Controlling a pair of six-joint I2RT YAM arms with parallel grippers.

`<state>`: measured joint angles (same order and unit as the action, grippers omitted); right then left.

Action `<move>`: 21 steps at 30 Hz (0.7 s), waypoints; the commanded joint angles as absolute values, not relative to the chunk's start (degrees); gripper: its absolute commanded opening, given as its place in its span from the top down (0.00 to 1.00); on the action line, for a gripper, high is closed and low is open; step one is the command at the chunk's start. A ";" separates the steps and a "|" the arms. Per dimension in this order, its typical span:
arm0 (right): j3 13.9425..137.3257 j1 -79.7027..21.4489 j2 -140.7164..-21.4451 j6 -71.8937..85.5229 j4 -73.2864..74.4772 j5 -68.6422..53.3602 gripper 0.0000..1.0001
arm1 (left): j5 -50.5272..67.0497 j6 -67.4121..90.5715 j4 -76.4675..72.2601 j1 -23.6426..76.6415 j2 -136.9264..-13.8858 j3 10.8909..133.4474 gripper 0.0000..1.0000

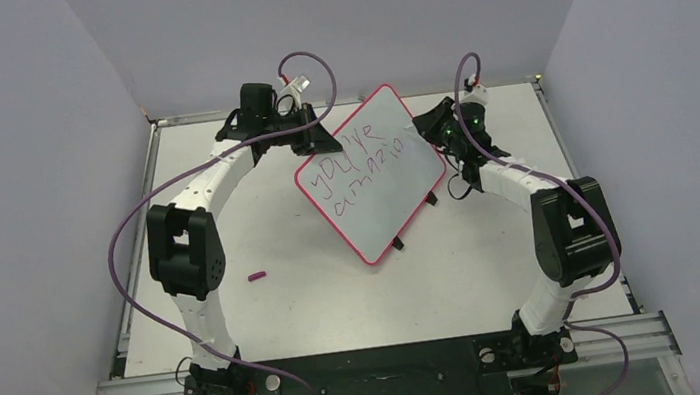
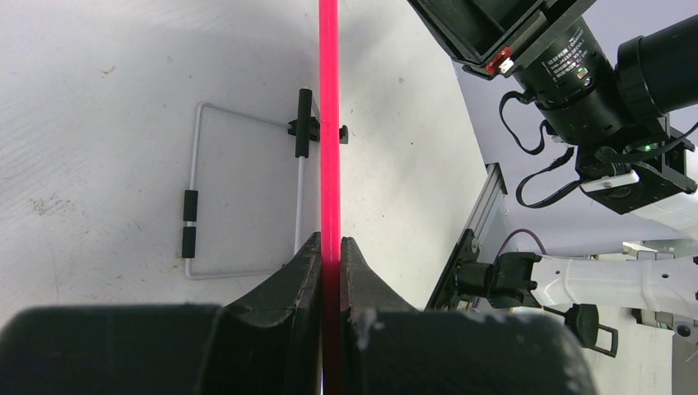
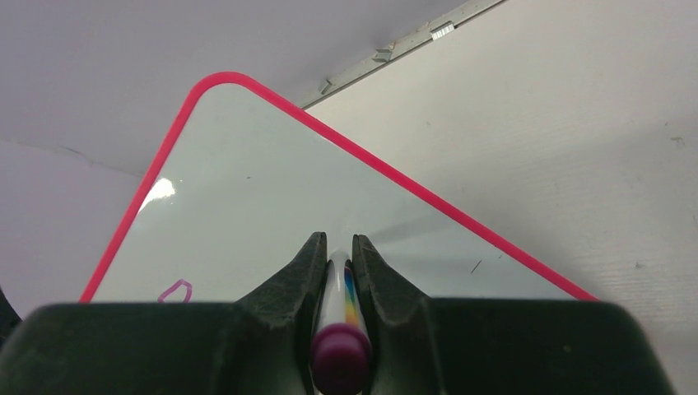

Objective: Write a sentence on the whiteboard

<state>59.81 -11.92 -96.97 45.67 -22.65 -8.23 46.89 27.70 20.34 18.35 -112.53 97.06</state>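
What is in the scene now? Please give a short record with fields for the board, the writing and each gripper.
whiteboard: tilted, red rim clamped at one edge
sentence: two scrawled lines, lower part of board bare
left gripper: shut on the whiteboard's rim
right gripper: shut on a marker, pointing at the board
small purple piece: lying on the table

Left end effector (image 2: 330,241) and right end effector (image 3: 338,243) both reach forward, jaws clamped.
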 commanded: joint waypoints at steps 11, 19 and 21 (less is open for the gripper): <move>63.08 -11.75 -98.43 46.32 -25.91 -9.31 1.00 | 52.35 28.28 15.72 18.81 -107.27 98.53 1.00; 63.12 -12.74 -99.06 46.15 -26.00 -9.67 1.00 | 52.31 28.25 15.81 18.81 -107.16 98.45 1.00; 63.19 -13.01 -99.24 46.14 -26.01 -9.76 1.00 | 52.31 28.23 15.82 18.81 -107.19 98.44 1.00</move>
<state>60.80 -12.19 -98.83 45.89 -23.42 -8.93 46.92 27.57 20.32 18.35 -112.53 97.06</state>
